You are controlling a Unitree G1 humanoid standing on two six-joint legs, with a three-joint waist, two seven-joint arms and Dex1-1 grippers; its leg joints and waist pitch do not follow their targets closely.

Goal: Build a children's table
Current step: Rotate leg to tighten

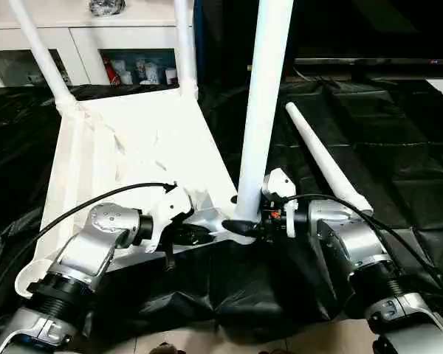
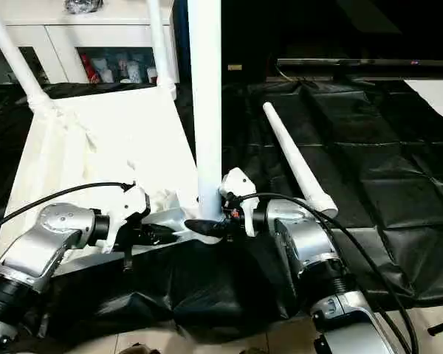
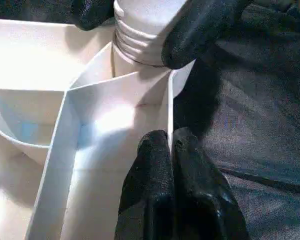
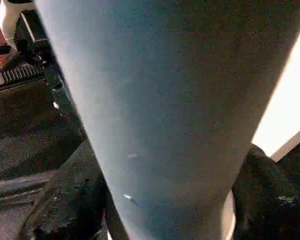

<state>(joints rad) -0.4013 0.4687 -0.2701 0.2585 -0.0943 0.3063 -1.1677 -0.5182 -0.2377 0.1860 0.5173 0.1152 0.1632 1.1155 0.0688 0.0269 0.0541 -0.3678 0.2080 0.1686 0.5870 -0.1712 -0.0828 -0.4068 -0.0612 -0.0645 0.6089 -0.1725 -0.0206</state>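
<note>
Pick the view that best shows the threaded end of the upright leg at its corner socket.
Left wrist view: the threaded end sits close-up above the corner socket. Both eye views show the upright leg cut off at the top; the right wrist view shows its shaft alone.

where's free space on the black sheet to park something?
Bare black sheet right of the loose leg. Some bare sheet between it and the upright leg. Crowded at the tabletop near corner: left claw and right claw.

Head pair looks down; wrist cameras (very close) share the upright leg point(image 1: 262, 110).
</note>
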